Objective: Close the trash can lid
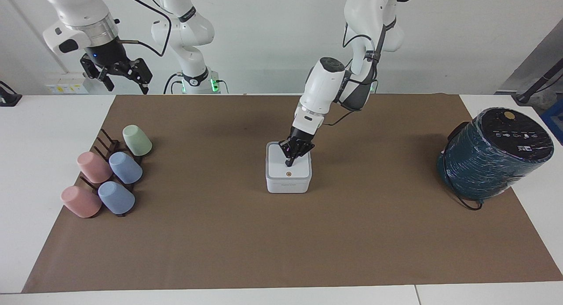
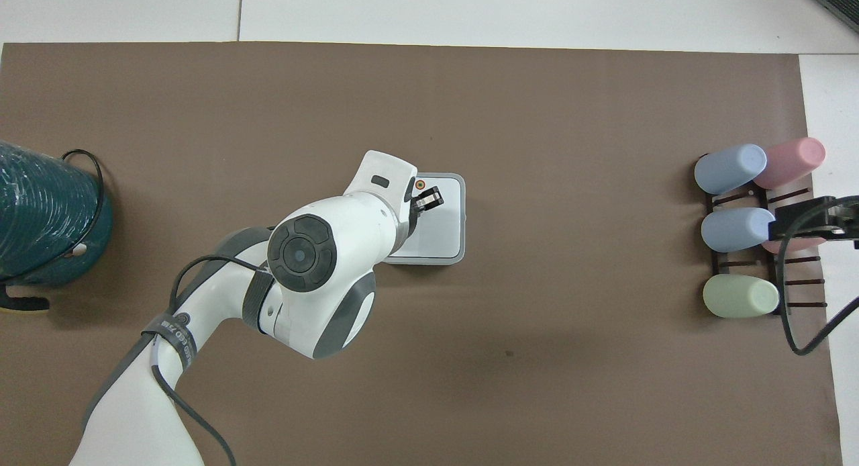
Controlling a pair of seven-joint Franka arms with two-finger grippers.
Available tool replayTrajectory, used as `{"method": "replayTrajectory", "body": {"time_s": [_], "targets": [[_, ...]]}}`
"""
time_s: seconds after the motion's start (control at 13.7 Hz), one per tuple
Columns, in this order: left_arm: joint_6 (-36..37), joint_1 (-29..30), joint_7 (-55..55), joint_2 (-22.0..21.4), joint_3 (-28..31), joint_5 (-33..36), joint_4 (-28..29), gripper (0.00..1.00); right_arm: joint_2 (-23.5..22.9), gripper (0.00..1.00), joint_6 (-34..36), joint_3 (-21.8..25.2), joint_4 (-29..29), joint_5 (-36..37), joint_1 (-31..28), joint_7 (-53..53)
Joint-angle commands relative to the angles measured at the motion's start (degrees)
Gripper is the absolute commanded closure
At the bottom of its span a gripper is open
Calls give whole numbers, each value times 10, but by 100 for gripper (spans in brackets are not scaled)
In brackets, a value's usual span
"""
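The trash can (image 1: 288, 185) is a small white square box in the middle of the brown mat. Its lid (image 1: 279, 166) lies flat and shut on it, orange dot up; the lid also shows in the overhead view (image 2: 444, 225). My left gripper (image 1: 289, 163) points down with its fingers together, its tip on the lid's top just nearer the robots than the dot; it also shows in the overhead view (image 2: 429, 199). My right gripper (image 1: 126, 85) is open and waits in the air, over the cup rack in the overhead view (image 2: 815, 224).
A large dark teal cylinder (image 1: 492, 153) with a black top and a cable stands at the left arm's end of the table. A dark rack with several pastel cups (image 1: 110, 173) lies at the right arm's end. The left arm hides part of the can from overhead.
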State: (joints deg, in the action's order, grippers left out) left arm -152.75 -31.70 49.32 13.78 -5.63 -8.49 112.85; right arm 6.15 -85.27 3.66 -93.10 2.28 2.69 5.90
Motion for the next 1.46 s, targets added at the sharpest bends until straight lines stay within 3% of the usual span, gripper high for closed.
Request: {"method": "replayTrajectory", "body": {"time_s": [0.0,0.59,0.88,1.39], "targets": [[-26,6,-7,33,-1,-7,3,100,11,0,5,-1,-9,-12,-3,-14],[62,10,-5,31,0,-7,-56,100,11,0,5,-1,-9,-12,-3,-14],[84,10,-5,25,2,-7,-60,100,11,0,5,-1,-9,-12,-3,-14],[387,49,-8,5,7,4,-220,100,11,0,5,-1,-9,-12,-3,-14]]}}
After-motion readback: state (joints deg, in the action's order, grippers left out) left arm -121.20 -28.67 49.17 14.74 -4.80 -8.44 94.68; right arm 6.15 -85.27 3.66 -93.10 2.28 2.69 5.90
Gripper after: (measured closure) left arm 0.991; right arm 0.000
